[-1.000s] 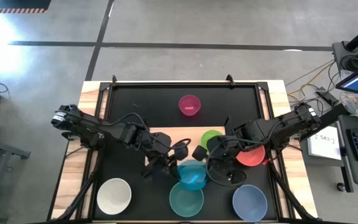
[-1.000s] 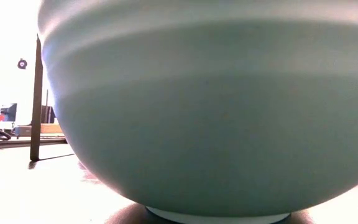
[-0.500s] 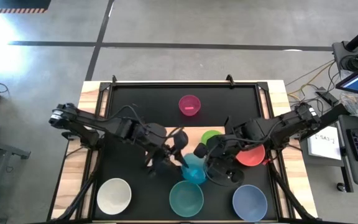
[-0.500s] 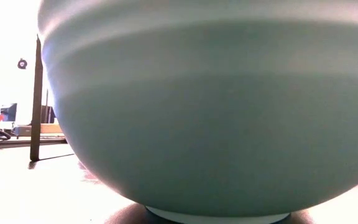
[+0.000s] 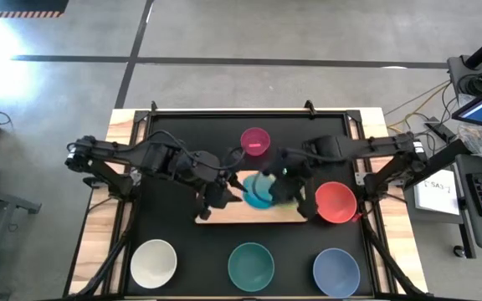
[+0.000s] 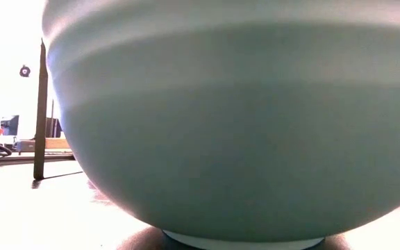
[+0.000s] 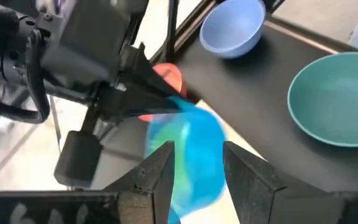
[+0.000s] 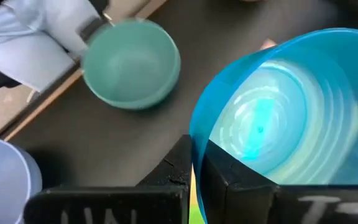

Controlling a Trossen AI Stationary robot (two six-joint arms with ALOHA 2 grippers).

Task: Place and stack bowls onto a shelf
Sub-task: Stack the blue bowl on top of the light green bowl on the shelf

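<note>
Right gripper (image 5: 284, 186) over the shelf (image 5: 224, 216), fingers (image 8: 178, 167) pinching the blue bowl's (image 8: 272, 124) rim. Left gripper (image 5: 223, 189) just beside that bowl, fingers (image 7: 157, 174) spread.

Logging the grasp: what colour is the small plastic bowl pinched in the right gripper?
Bright blue, translucent; the small plastic bowl shows best in the right wrist view, in the right gripper.

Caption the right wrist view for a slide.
Right end effector pinches the blue bowl's rim; teal bowl beyond.
</note>
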